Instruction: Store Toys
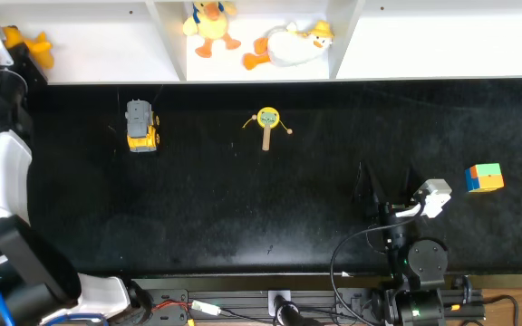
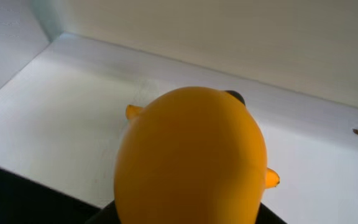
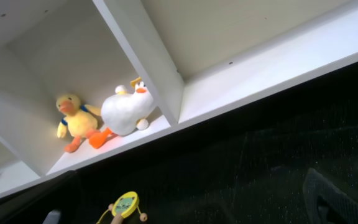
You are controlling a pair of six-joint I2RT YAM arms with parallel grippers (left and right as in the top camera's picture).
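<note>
Toy [image 2: 191,155], orange and cut off below, hides much of the shelf [image 2: 42,124].

We saw the shelf [image 1: 424,78] standing behind the table [image 1: 243,208], with the duck [image 1: 210,25] and the goose [image 1: 293,45] side by side in its middle box, the goose on the right. Another toy [image 1: 27,43] sat in the left box. On the table, the truck [image 1: 141,125] stood at the left, the rattle [image 1: 267,122] in the middle and the cube [image 1: 484,177] far to the right.
</note>
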